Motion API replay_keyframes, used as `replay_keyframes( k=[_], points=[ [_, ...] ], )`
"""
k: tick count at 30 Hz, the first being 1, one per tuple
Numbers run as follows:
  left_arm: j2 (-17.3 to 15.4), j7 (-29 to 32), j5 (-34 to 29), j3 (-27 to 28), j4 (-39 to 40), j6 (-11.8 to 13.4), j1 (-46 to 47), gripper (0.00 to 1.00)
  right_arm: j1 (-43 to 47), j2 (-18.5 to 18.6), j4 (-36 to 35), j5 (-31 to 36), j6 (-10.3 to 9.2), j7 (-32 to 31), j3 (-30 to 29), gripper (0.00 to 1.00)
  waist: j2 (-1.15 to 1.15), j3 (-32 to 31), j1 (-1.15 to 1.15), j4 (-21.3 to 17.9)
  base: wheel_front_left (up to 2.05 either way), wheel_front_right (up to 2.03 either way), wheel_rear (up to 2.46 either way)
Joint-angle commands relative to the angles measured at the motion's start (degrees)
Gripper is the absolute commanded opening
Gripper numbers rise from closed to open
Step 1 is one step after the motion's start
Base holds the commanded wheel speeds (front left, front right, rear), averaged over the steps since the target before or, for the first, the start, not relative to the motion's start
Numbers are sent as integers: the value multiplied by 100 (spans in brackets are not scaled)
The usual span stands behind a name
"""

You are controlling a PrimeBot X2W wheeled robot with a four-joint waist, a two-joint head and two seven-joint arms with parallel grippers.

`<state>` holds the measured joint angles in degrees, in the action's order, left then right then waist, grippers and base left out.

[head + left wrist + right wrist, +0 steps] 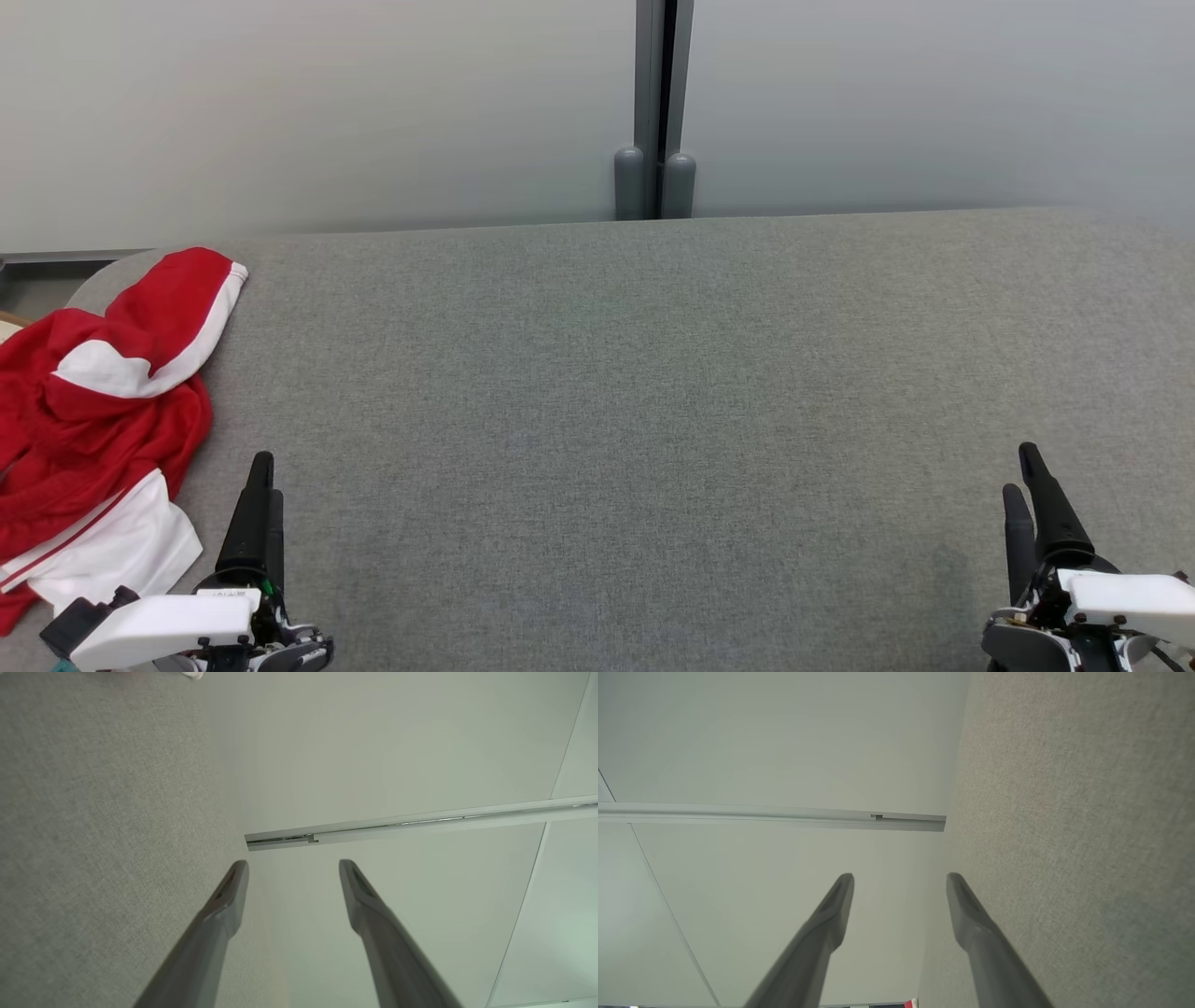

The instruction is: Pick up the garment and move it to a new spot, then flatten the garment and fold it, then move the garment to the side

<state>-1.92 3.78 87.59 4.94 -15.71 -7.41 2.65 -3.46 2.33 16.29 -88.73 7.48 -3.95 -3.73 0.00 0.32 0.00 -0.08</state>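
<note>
A crumpled red and white garment [93,420] lies at the far left end of the grey fabric table [653,401], partly cut off by the head view's left edge. My left gripper [264,481] hovers at the lower left, just right of the garment, fingers apart and empty; the left wrist view shows the same gap at my left gripper [293,870]. At the lower right my right gripper [1022,476] is open too, far from the garment, and nothing sits between its fingers in the right wrist view [900,882]. A red sliver of the garment [908,1004] peeks at that view's bottom edge.
Pale partition panels [327,112] stand along the table's far edge, joined by a grey post [655,121] at the middle. The table's rounded left corner lies behind the garment.
</note>
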Motion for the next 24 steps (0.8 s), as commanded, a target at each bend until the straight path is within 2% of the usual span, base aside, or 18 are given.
replay_keyframes(
  k=[1, 11, 24],
  points=[
    [-51, -49, -190, 8, 137, 9, 104, 100, -139, 75, -71, 206, 1, 65, 34, 100, 0, 5, 0, -1, 0, 0, 0],
    [-60, -306, -1315, -156, 575, 154, 55, 100, -168, 83, -271, 2060, 1, 325, 267, 100, 0, 75, 0, -26, 0, 0, 0],
    [-70, -602, -2691, -591, 911, 401, -17, 100, -110, 130, -539, 3409, 1, 622, 653, 100, 0, 127, 0, -63, 0, 0, 0]
  ],
)
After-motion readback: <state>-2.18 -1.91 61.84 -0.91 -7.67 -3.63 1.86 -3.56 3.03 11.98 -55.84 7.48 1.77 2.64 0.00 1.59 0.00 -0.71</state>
